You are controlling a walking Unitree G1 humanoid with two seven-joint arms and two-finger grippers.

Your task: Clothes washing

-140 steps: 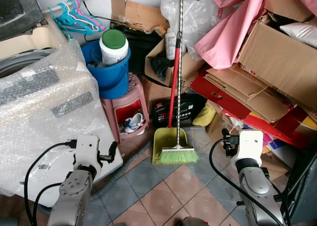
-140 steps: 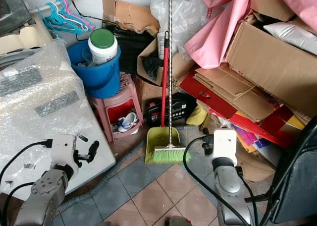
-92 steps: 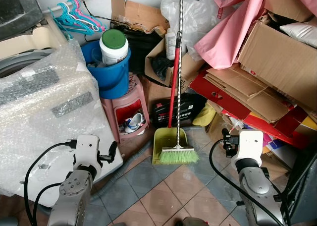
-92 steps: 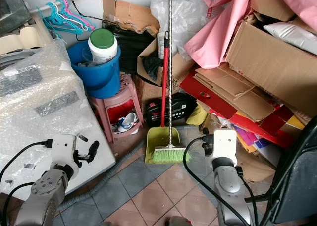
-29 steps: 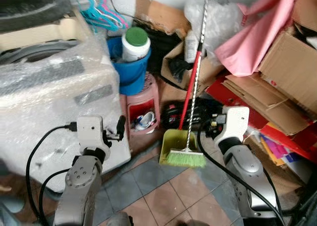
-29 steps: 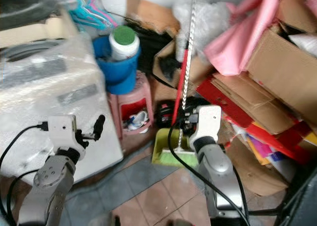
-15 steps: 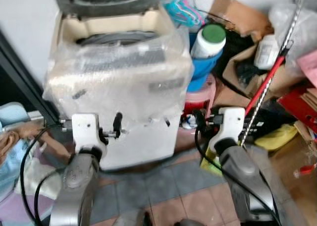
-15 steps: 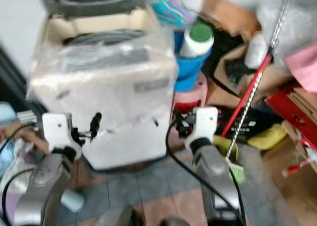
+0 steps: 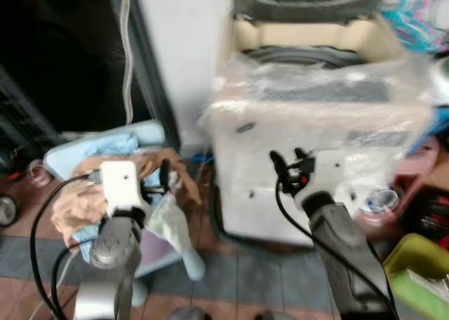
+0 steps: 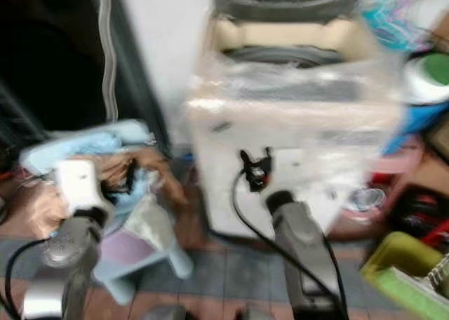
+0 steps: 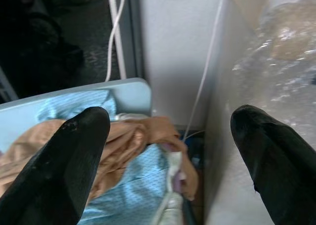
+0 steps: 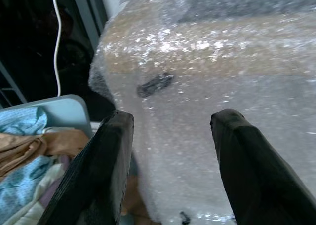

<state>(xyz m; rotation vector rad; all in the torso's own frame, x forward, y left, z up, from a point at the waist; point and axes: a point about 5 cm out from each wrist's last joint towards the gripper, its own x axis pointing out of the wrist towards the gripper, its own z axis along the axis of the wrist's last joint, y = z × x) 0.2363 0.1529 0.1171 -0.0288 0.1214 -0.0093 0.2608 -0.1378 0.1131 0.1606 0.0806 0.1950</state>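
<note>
Swinging left, camera now shows clothes (image 9: 133,176); both end effectors released.

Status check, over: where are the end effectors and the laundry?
Left end effector open, above clothes pile on pale blue chair. Right end effector open, facing bubble-wrapped washing machine. Nothing gripped yet.

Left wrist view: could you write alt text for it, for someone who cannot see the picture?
Two black fingers of the left tool stand wide apart above a pale blue chair holding tan and light blue clothes. On one side is a washing machine wrapped in bubble plastic; a white cable hangs beside a grey wall.
</note>
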